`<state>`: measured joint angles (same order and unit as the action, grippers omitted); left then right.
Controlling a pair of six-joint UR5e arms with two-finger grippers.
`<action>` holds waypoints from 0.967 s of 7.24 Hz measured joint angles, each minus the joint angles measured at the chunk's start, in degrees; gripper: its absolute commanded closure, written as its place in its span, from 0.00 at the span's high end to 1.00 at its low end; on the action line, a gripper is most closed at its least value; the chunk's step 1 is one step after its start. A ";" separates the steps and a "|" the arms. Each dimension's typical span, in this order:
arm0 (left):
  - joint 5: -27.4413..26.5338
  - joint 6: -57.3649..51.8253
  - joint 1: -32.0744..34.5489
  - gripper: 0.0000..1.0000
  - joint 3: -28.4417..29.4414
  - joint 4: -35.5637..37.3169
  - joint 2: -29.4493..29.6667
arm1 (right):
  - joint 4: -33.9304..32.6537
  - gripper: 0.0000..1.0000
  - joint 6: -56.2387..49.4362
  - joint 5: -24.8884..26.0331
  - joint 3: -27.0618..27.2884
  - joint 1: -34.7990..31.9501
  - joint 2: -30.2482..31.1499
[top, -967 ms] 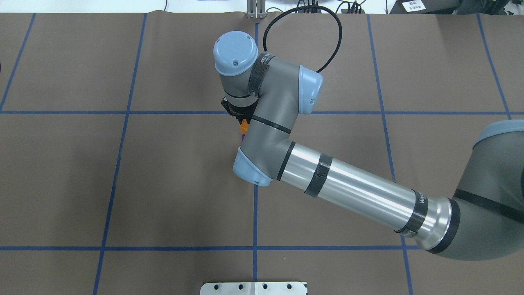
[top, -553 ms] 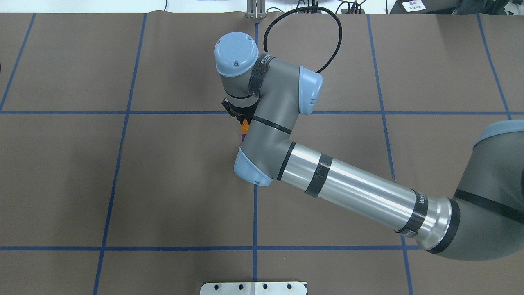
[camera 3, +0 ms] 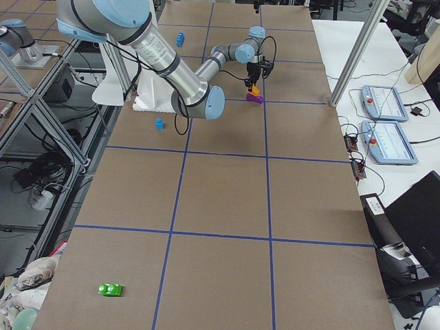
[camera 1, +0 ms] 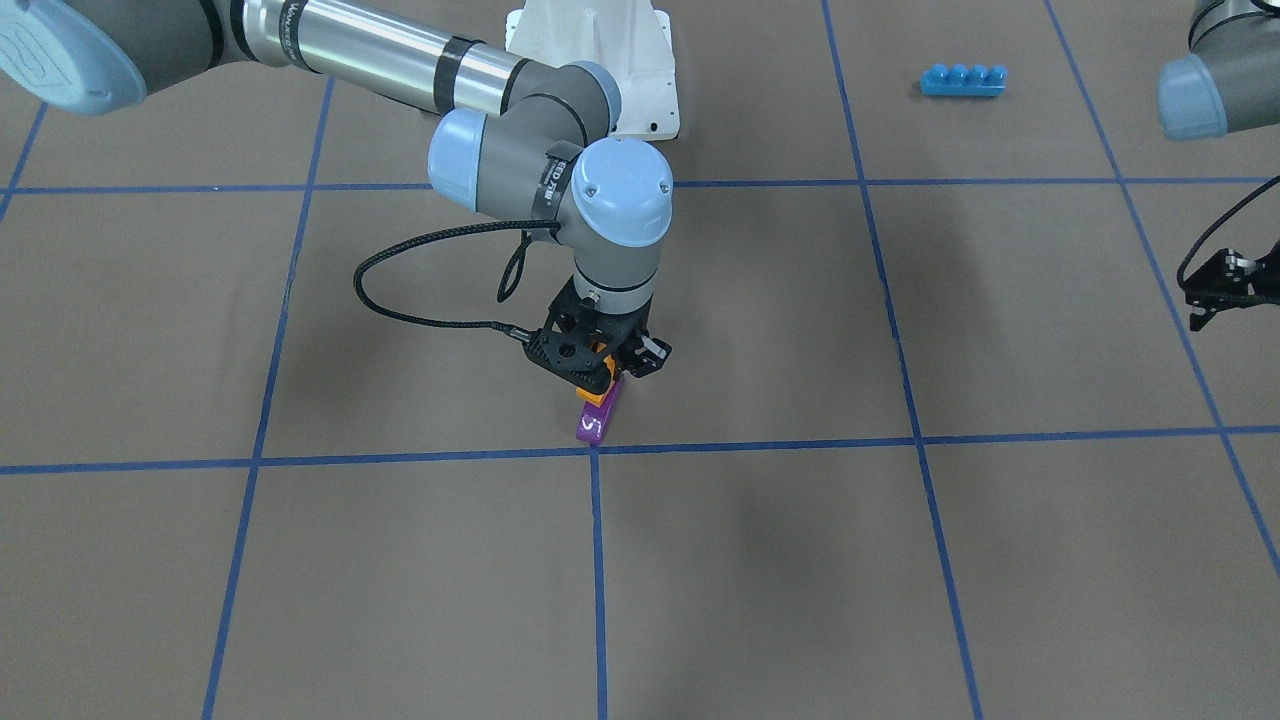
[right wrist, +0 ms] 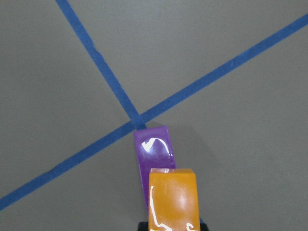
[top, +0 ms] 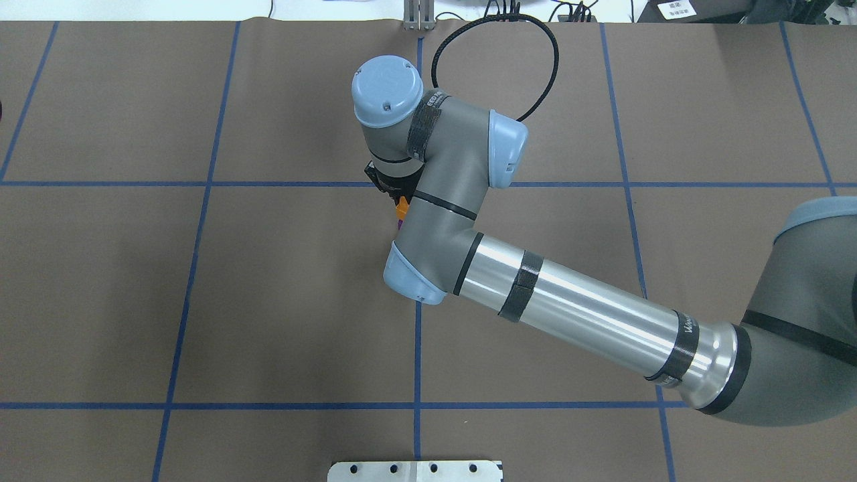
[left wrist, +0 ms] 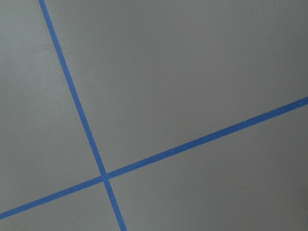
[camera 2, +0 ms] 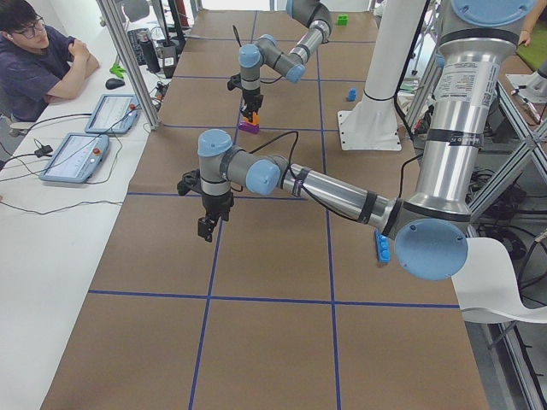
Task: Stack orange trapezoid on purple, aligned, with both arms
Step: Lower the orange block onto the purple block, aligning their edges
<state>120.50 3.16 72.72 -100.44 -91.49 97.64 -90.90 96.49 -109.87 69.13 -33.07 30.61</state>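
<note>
Mostly hidden overhead: right gripper (camera 1: 605,372) clamps the one orange trapezoid (right wrist: 173,197) over one end of the one purple (right wrist: 154,151), by the tape cross (right wrist: 137,120); contact unclear. Left gripper (camera 1: 1222,283) is cut off at frame edge, jaw state unreadable.

Lighting: bright, even, from overhead. Shadows: soft, faint patches on table (camera 1: 760,520). Glare: streak along right arm (top: 589,304); white glints on orange trapezoid (right wrist: 173,197) and purple (right wrist: 153,147). Side views: edges bowed.
</note>
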 measured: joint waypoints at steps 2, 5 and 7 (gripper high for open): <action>-0.02 0.05 -0.03 1.00 -0.01 0.00 0.05 | 2.22 0.00 -0.05 0.00 -1.17 0.08 0.04; -0.11 0.09 -0.03 1.00 0.06 0.00 0.08 | 3.87 0.24 -0.44 -0.02 -1.48 0.15 0.34; -0.16 0.09 -0.03 1.00 0.07 0.00 0.12 | 4.08 0.99 -0.56 -0.05 -1.54 0.08 0.44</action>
<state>120.33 3.25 72.69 -100.38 -91.49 97.76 -86.81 95.93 -109.92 67.58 -32.99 31.06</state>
